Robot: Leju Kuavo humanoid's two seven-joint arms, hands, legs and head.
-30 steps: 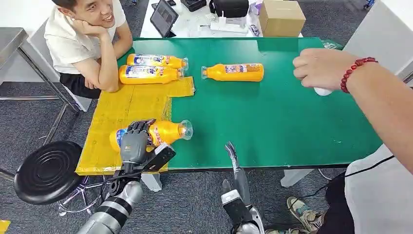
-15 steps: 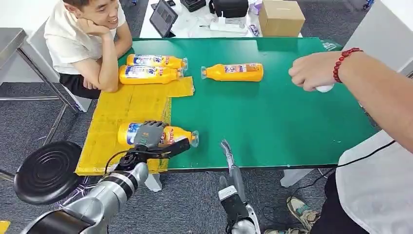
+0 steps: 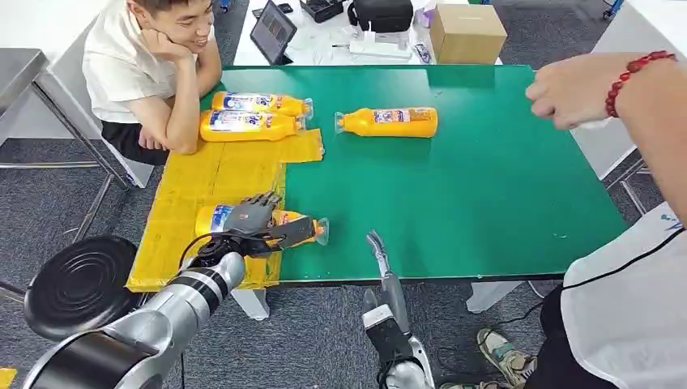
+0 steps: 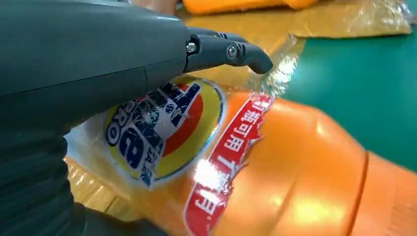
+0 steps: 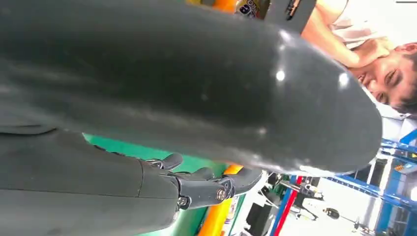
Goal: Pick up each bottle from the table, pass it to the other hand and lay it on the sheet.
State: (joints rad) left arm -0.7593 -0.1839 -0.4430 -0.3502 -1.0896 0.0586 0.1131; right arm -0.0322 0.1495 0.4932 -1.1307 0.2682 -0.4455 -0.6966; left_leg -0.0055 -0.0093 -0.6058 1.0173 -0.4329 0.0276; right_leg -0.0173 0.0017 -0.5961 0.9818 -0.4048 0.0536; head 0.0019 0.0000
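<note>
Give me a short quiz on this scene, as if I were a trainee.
1. True or false: the left robot hand rests on a bottle lying on its side.
2. How many orange bottles are on the table?
3. The lone bottle at the far side lies on: A the yellow sheet, B the green tabletop, C a cardboard box.

Key: 1 true; 2 four; 3 B.

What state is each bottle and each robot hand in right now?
Near orange plastic bottle: lying, half on yellow sheet.
Two far orange bottles: lying on sheet.
Lone orange bottle: lying on green table.
Left hand: fingers over near bottle.
Right hand: empty.
</note>
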